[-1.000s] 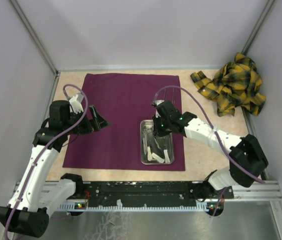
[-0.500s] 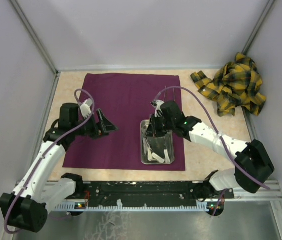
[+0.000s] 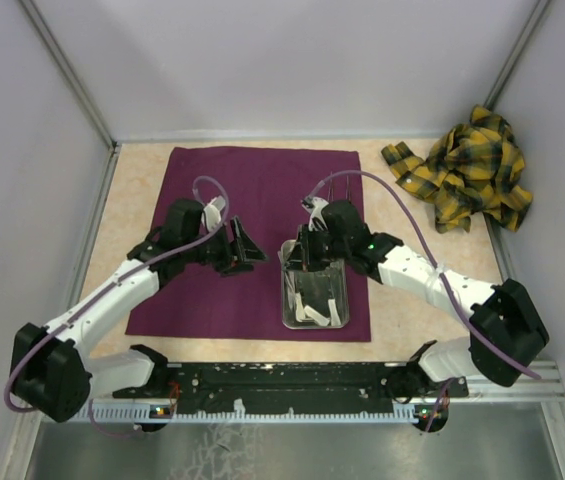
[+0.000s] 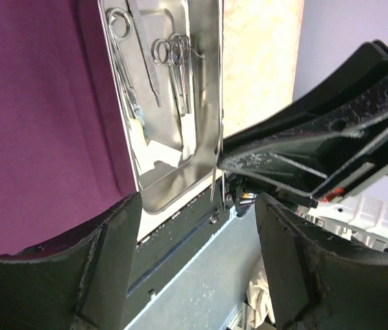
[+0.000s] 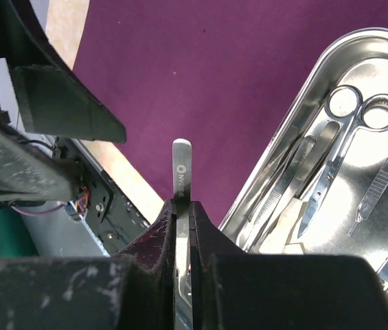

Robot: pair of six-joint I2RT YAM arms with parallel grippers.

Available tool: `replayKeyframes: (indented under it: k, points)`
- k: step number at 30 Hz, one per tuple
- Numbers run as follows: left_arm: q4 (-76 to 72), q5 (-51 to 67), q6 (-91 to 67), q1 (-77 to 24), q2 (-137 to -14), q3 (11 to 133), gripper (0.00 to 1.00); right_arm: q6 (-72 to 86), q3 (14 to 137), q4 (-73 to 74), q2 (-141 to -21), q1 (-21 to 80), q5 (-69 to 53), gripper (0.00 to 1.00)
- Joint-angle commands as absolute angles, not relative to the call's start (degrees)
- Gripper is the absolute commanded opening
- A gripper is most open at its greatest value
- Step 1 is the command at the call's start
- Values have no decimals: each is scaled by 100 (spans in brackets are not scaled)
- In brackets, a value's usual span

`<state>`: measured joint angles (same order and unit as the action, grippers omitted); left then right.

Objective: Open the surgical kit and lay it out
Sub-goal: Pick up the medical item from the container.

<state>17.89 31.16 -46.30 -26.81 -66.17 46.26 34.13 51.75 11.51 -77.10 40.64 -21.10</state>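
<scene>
Surgical-kit steel instrument tight in right gripper, above tray; left gripper apart.

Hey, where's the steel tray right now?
In the top view, the steel tray sits on the near right corner of the purple cloth, right of centre; the right pincer, shut on forceps, is at its far end.

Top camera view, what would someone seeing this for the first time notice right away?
A purple cloth lies spread across the middle of the table, with a steel tray holding scissors on its near right corner. By the tray's far end, the right fingers pinch a thin steel tool, the open left fingers close by. A yellow plaid cloth sits bunched in the far right corner.
</scene>
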Motion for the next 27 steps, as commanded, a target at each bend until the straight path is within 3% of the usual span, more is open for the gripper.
replayKeyframes:
  k: [1, 10, 18, 23, 27]
  points:
    - [1226, 2801, -4899, -2820, -6881, 4889, 72, 3485, 5294, 824, -7678, 4106, -2181, 0]
    - [966, 2485, -4974, -3073, -7588, 5228, 62, 3503, 5315, 757, -7778, 4214, -2188, 0]
    - [949, 2373, -4966, -3222, -7893, 5402, 38, 3490, 5306, 722, -7806, 4219, -2150, 0]
    - [986, 2341, -4936, -3308, -8046, 5491, 30, 3482, 5326, 696, -7845, 4219, -2130, 0]
    - [1027, 2273, -4920, -3356, -8113, 5556, 19, 3478, 5331, 719, -7866, 4220, -2088, 0]
